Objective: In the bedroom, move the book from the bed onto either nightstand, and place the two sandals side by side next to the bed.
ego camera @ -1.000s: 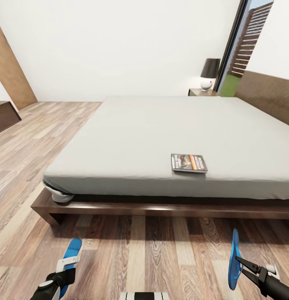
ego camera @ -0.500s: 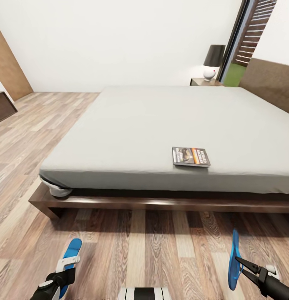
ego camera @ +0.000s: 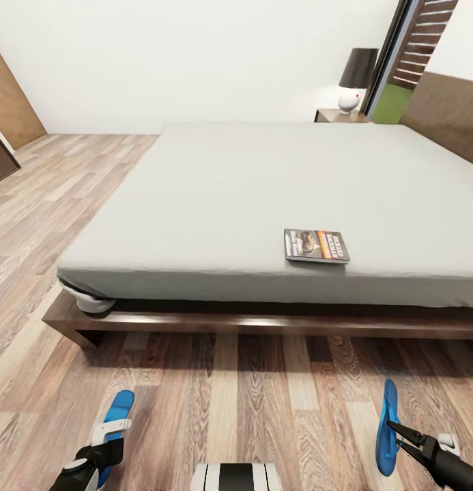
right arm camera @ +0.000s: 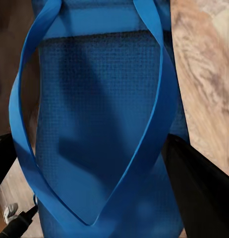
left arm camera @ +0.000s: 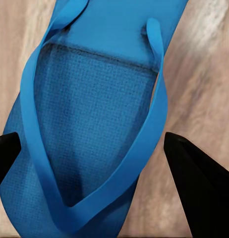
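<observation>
Blue sandals sit gripped, one in the left gripper (ego camera: 108, 436), one in the right gripper (ego camera: 393, 431), long axes pointing at the bed (ego camera: 263, 320). The book (ego camera: 317, 246) lies near the mattress's front edge, nearer the right arm. Wrist views show each sandal's straps (left arm camera: 94, 124) between the clamped jaws.

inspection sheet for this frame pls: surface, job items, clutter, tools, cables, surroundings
Surface: wood-plank floor before the bed, grey mattress smooth.
Job's things: book flat on the mattress near its front edge; left sandal in the left tool; right sandal on edge in the right tool; nightstand beyond the bed's far corner.
Clutter: nothing seen.
Grippers: left tool shut on left sandal; right tool shut on right sandal.
Cables: nothing seen.
Surroundings: lamp on the nightstand, white wall, window with slatted fence.
</observation>
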Robot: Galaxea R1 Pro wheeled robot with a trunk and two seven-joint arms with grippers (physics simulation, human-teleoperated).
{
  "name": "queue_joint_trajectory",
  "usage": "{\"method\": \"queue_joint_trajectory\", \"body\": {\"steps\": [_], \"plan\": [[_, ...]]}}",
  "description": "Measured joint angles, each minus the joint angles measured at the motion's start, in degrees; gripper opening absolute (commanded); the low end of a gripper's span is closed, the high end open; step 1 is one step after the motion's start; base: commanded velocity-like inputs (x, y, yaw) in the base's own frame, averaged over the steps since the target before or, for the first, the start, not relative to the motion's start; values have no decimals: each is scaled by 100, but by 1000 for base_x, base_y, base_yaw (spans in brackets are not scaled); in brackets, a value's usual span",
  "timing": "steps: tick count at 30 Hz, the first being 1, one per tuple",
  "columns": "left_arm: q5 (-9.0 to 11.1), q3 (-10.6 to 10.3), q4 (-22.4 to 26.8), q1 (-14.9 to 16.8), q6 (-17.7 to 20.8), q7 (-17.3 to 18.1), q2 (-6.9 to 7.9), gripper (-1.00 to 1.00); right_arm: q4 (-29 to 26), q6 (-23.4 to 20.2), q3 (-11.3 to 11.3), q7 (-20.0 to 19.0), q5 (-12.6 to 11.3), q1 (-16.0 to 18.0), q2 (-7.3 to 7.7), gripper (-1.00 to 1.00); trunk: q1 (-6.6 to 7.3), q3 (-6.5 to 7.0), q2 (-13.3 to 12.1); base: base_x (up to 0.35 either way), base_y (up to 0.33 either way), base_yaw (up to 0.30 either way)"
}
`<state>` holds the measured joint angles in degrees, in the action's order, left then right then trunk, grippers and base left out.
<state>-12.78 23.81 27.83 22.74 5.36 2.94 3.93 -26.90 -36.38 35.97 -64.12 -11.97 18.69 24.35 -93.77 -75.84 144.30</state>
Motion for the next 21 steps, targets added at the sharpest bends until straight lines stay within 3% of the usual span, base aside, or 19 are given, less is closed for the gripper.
{"method": "queue_joint_trajectory", "body": {"steps": [4, 10, 21], "plan": [[1, -2, 1, 0, 0, 0, 0, -100, -411, -2, 29, 19, -6, 1, 0, -100, -10, -89, 5, 0, 0, 0], [6, 3, 8, 0, -6, 6, 0, -100, -504, 2, 39, 29, 8, 0, -7, -100, -10, -90, 6, 4, 0, 0], [35, 45, -1, 0, -199, 8, -3, -100, -510, 4, 32, 26, 12, 0, -9, -100, -9, -89, 6, 173, 74, 0]]}}
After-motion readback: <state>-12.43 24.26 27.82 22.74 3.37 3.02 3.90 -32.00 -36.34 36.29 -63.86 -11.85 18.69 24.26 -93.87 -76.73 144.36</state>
